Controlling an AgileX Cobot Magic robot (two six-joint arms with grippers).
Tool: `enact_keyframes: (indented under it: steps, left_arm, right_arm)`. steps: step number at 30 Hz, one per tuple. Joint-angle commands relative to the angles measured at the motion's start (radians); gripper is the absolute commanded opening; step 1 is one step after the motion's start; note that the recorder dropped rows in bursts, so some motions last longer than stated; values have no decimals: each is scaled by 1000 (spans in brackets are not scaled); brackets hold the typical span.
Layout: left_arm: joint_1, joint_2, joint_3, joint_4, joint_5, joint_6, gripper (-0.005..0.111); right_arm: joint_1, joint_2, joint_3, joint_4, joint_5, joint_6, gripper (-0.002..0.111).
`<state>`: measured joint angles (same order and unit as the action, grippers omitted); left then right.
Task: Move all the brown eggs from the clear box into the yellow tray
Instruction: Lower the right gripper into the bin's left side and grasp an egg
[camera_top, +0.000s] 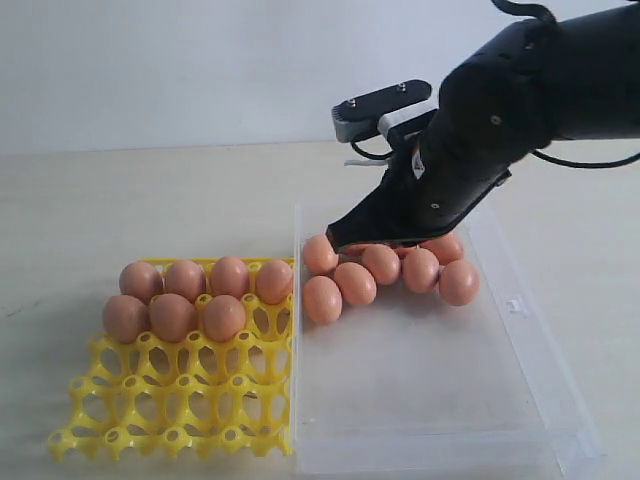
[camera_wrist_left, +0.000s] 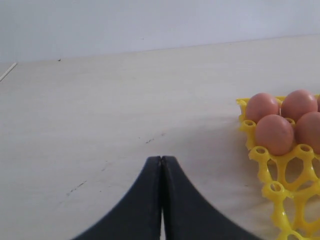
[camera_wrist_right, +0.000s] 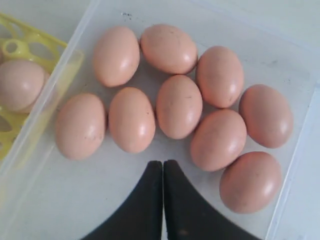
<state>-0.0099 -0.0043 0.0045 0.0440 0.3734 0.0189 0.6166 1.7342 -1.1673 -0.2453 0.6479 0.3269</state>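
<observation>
Several brown eggs (camera_top: 381, 265) lie clustered at the far end of the clear box (camera_top: 430, 380). My right gripper (camera_top: 335, 233) hangs just above them, shut and holding nothing. In the right wrist view its tips (camera_wrist_right: 162, 162) sit over the bare box floor (camera_wrist_right: 75, 200), just short of the egg cluster (camera_wrist_right: 179, 106). The yellow tray (camera_top: 180, 400) stands left of the box, with several eggs (camera_top: 172, 316) filling its far cups. My left gripper (camera_wrist_left: 161, 158) is shut and empty above the bare table, with the tray's corner (camera_wrist_left: 280, 187) and some of its eggs (camera_wrist_left: 273, 134) beside it. The exterior view does not show the left gripper.
The pale wooden table (camera_top: 150, 200) stretches behind and left of the tray, up to a white wall. The box's latch tab (camera_top: 515, 303) sticks out on its right side. The near cups of the tray and the near half of the box hold no eggs.
</observation>
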Motion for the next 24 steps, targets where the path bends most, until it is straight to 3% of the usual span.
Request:
enact_keyframes:
  steps: [1, 5, 6, 24]
  left_arm:
    - [3, 4, -5, 3, -1, 3, 0]
    - [3, 4, -5, 3, -1, 3, 0]
    - [3, 4, -5, 3, -1, 3, 0]
    - [3, 4, -5, 3, -1, 3, 0]
  right_arm:
    - [-14, 106, -113, 44, 65, -120, 19]
    - [-14, 203, -216, 71, 129, -171, 53]
    - [-14, 224, -238, 75, 140, -171, 56]
    - [-12, 416, -368, 166, 170, -257, 50]
